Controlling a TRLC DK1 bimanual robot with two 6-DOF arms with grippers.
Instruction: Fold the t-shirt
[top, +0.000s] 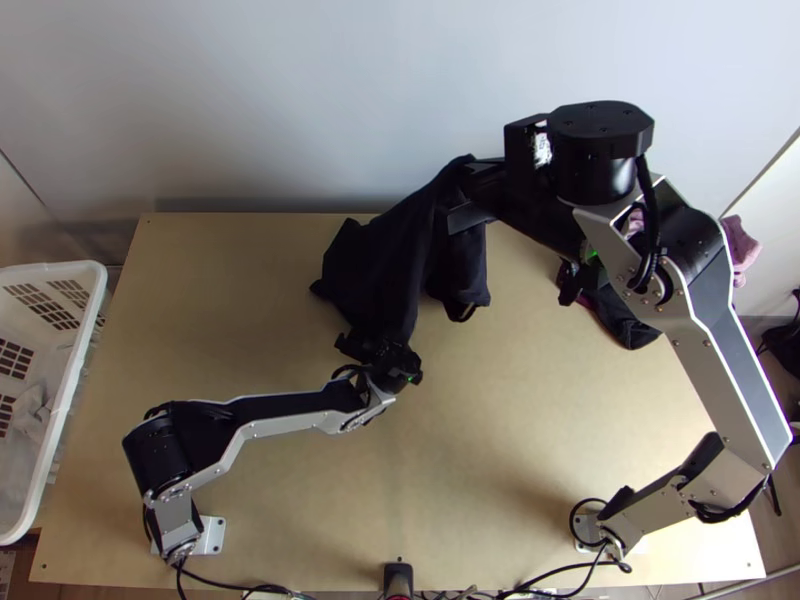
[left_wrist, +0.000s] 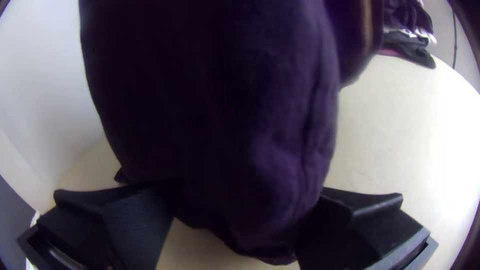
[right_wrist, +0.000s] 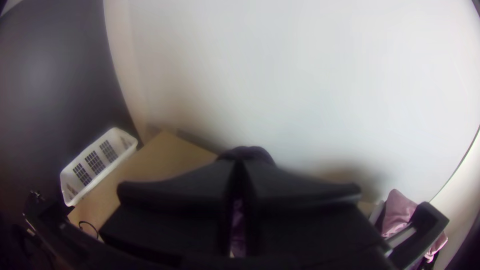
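The dark t-shirt (top: 385, 260) hangs bunched from my raised right gripper (top: 468, 192), its lower folds reaching down toward the table's far middle. In the right wrist view the right gripper (right_wrist: 240, 172) is shut on a gathered upper part of the dark cloth (right_wrist: 246, 153). My left gripper (top: 378, 350) is at the near, lower end of the shirt. Seen from the left wrist, the left gripper (left_wrist: 240, 220) stands open, its fingers wide apart, with the hanging dark purple-looking cloth (left_wrist: 225, 110) between them. Which part of the shirt each gripper meets, I cannot tell.
A white laundry basket (top: 70, 400) stands beyond the table's left edge, with light cloth inside. Near the right edge lies a dark garment (top: 622, 318), partly under the right arm, and pink cloth (top: 740, 245) sits beside it. A pale wall (top: 300, 100) rises behind the table.
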